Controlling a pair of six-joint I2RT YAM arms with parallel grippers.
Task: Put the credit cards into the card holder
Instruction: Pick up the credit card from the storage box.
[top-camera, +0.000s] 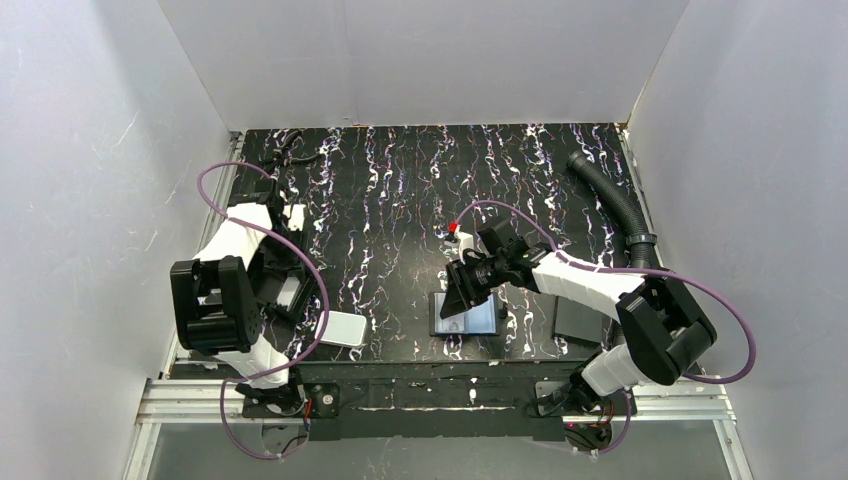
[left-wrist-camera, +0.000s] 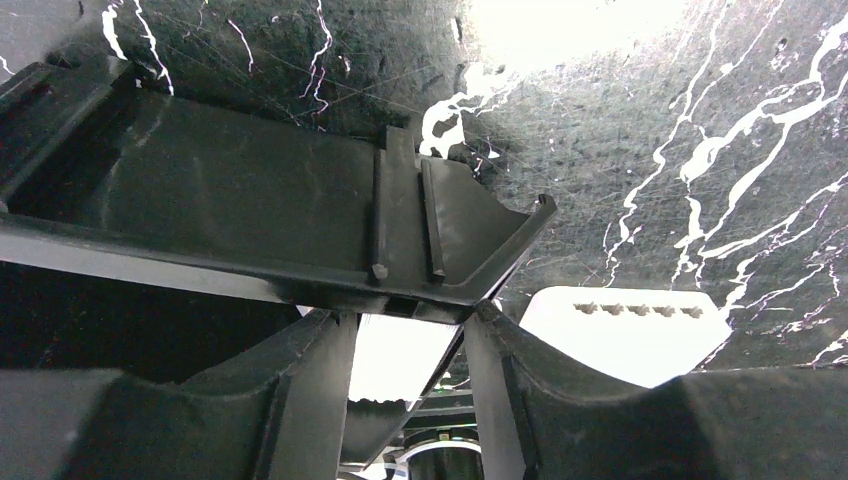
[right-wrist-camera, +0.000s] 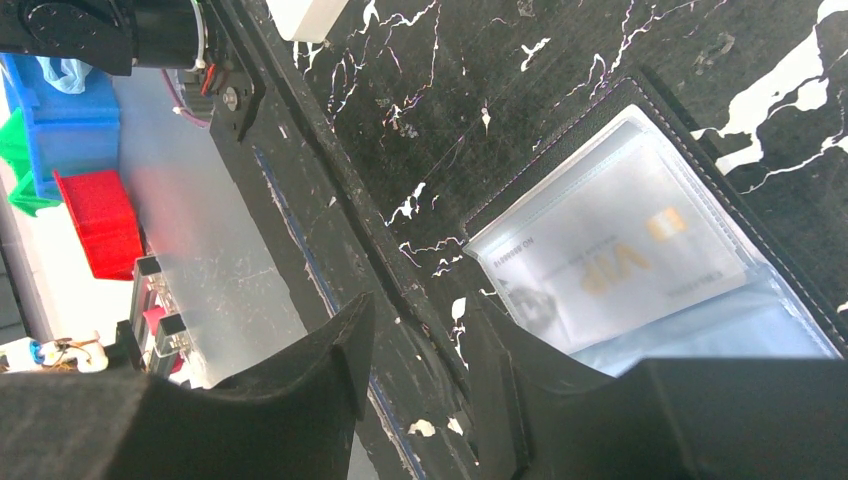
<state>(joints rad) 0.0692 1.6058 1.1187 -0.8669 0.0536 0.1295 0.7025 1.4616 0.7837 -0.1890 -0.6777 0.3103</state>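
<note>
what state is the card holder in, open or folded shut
Open: the card holder lies spread flat on the table, clear pockets facing up, a silver card showing through one.

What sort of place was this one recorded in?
Most likely a lab robot cell: plain white walls box in a black marbled table, an aluminium rail runs along its near edge, and coloured bins sit off the table.

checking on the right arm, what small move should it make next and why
Probably close the right gripper where it is, over the card holder. Its jaws stand open with nothing between them, and a card already appears to lie inside the clear pocket.
</note>
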